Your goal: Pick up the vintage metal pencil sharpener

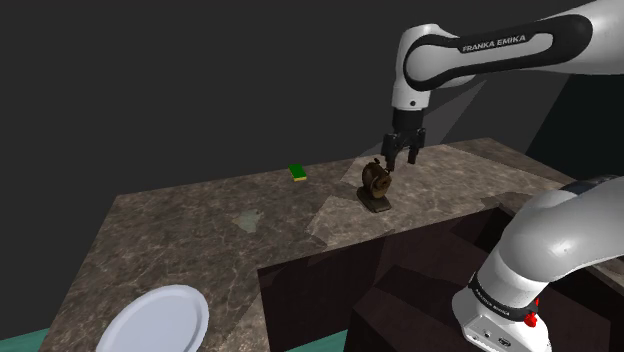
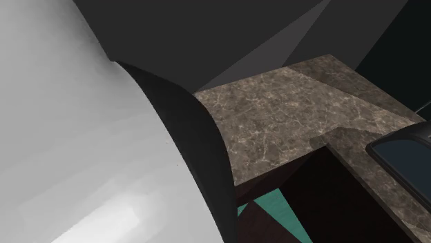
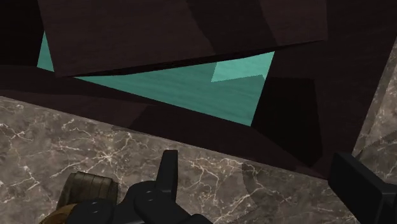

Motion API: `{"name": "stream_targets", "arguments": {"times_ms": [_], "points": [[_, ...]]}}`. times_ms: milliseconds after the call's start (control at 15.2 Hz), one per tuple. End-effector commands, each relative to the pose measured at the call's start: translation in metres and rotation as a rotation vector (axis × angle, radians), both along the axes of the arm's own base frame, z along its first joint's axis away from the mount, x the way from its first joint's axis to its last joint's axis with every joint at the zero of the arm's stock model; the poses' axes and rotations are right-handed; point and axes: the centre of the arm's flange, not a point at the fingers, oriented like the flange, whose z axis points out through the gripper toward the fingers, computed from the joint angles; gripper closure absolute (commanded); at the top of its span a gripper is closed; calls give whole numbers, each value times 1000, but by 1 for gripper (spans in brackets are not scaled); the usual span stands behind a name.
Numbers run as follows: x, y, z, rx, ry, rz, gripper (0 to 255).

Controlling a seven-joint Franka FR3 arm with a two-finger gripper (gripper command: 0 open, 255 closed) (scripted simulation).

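Note:
The pencil sharpener (image 1: pixel 376 186) is a small dark brown, rounded piece on a flat base, standing on the marble countertop (image 1: pixel 210 225) near its front edge. My black gripper (image 1: pixel 401 160) hangs just above it and slightly toward the shoulder view's right, open, with nothing between its fingers. In the wrist view the sharpener (image 3: pixel 88 193) lies outside the gripper (image 3: pixel 264 184), beside one finger (image 3: pixel 168 170); the other finger (image 3: pixel 364 189) stands well apart over bare counter.
A small green block (image 1: pixel 297 173) lies on the counter behind the sharpener. A white plate (image 1: pixel 155 320) sits at the counter's near left corner. Dark cabinet fronts (image 1: pixel 330 290) drop below the edge to a teal floor (image 3: pixel 191 79). A white arm link (image 2: pixel 76 138) blocks the second exterior view's left.

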Motion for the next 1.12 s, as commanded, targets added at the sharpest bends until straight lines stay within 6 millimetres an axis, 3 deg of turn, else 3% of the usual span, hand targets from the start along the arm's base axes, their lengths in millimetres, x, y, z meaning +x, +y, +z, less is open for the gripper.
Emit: {"name": "stream_targets", "arguments": {"times_ms": [0,1056], "points": [[21,-10,-16,-12,-8,-29,0],[149,-113,-127,-107,-54,-259,0]]}}
